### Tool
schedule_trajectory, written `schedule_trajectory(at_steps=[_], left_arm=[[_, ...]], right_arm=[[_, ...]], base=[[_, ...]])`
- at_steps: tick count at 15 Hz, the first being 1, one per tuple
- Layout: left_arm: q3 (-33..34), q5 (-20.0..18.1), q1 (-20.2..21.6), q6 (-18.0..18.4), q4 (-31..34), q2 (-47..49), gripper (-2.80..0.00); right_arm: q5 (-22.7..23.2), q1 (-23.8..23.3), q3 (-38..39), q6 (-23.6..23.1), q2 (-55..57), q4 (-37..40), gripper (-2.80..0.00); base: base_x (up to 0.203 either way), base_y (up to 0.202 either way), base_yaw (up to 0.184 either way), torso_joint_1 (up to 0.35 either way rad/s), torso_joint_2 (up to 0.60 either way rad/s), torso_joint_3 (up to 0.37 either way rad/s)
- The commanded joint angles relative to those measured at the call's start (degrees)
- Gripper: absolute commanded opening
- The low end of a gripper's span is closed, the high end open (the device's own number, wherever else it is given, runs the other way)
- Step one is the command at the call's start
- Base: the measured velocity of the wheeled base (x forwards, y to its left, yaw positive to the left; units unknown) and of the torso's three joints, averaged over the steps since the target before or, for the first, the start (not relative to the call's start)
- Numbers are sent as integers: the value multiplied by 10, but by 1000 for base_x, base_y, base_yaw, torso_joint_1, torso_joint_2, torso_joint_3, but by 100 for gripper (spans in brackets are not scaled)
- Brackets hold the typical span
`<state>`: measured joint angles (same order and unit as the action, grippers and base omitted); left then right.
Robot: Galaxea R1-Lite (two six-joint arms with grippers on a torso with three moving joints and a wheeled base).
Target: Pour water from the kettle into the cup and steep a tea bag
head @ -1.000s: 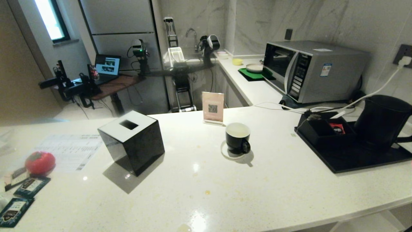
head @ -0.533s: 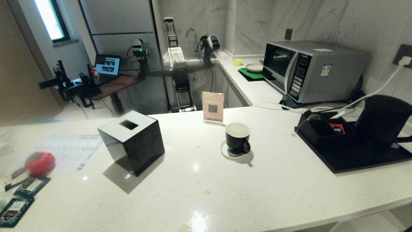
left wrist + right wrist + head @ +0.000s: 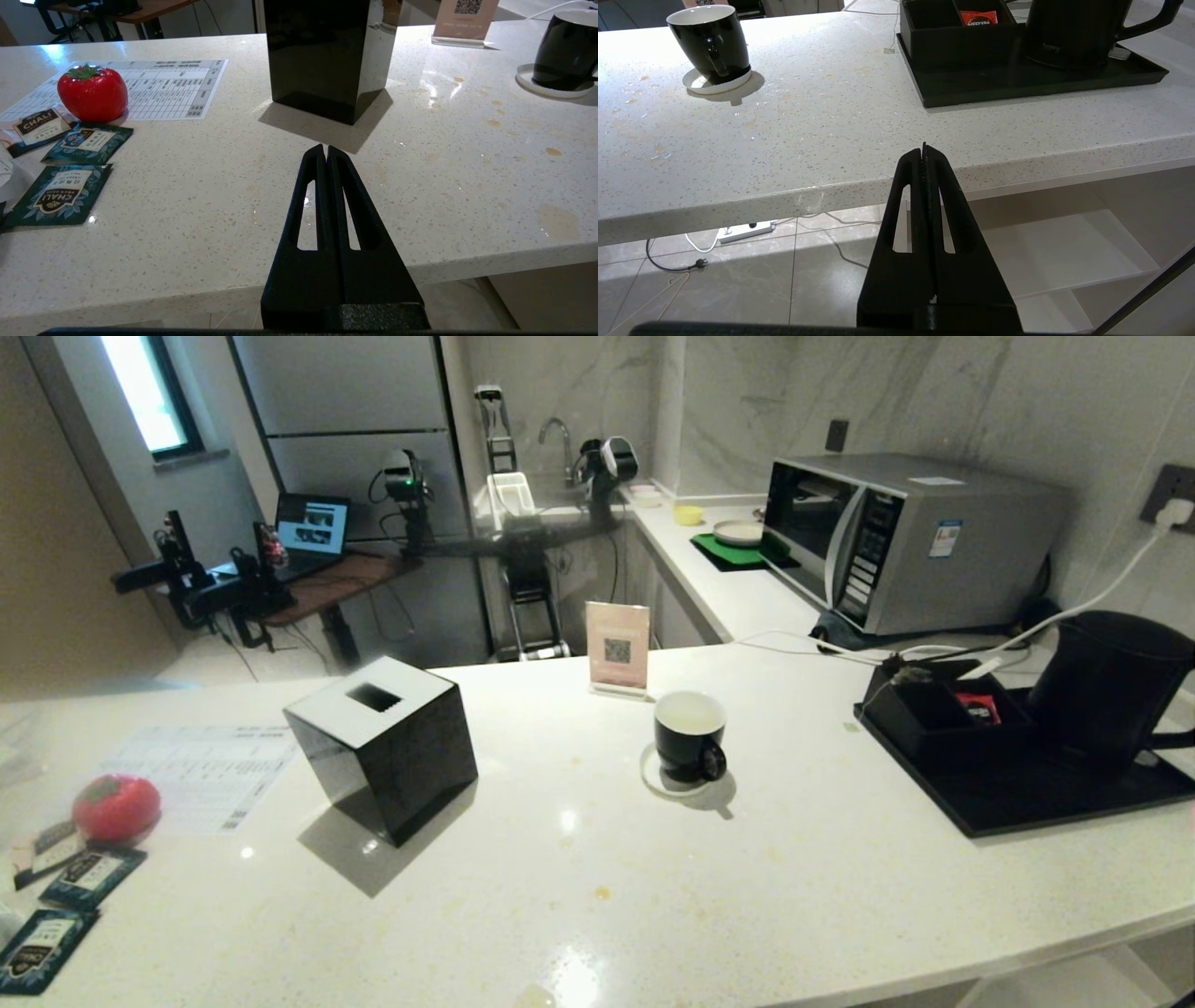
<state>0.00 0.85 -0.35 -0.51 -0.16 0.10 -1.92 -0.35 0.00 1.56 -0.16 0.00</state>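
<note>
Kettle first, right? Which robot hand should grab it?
Probably the right hand. The kettle sits on the robot's right, in that hand's view. The left hand faces the black box.

Both grippers' fingers [image 3: 325, 154] [image 3: 924, 151] pressed together, empty

A pale speckled worktop [image 3: 653, 896] carries a glossy black cube with a white slotted top [image 3: 383, 747], standing left of centre. At the far left lie a printed sheet [image 3: 201, 775], a red tomato-shaped object [image 3: 116, 808] on its corner, and dark teal packets [image 3: 47, 933] just beside it. A small QR-code sign [image 3: 617, 649] stands upright at the back edge. To the right, a black tray [image 3: 1027, 803] holds a shallow compartment box [image 3: 924, 709] with a red packet [image 3: 978, 708] inside. A silver microwave [image 3: 906, 537] sits behind.
</note>
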Motion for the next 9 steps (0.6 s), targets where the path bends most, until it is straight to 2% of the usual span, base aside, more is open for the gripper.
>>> schedule_trajectory(at_steps=[1, 9], left_arm=[[0, 0, 0, 0, 0, 1, -280], [0, 0, 0, 0, 0, 1, -280]], right_arm=[[0, 0, 0, 0, 2, 0, -280], [0, 0, 0, 0, 2, 0, -280]], base=[[0, 0, 0, 0, 0, 0], [0, 0, 0, 0, 0, 0]])
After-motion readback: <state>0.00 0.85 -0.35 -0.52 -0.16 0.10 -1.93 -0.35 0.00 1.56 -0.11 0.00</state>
